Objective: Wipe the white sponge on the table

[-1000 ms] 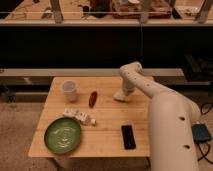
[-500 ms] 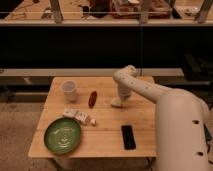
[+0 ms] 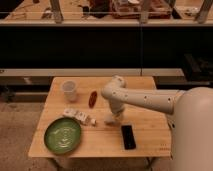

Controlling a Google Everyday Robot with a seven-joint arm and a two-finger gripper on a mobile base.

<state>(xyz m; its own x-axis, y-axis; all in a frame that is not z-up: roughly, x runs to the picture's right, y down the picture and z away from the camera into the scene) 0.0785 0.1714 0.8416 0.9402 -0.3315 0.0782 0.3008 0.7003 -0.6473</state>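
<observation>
My white arm reaches from the right over the light wooden table (image 3: 150, 100). The gripper (image 3: 112, 118) points down at the table's middle, between the bottle and the black phone. A small off-white block, the white sponge (image 3: 110, 121), sits at its tip and is pressed on the tabletop. The gripper looks shut on it. Most of the sponge is hidden by the gripper.
A white cup (image 3: 69, 91) stands at the back left, with a red oblong object (image 3: 92, 98) beside it. A clear and white bottle (image 3: 80, 116) lies left of the gripper. A green plate (image 3: 62, 135) is at the front left and a black phone (image 3: 128, 136) at the front right.
The gripper has slid with the sponge from the table's back right toward the front and left, across the middle. The other objects have not moved.
</observation>
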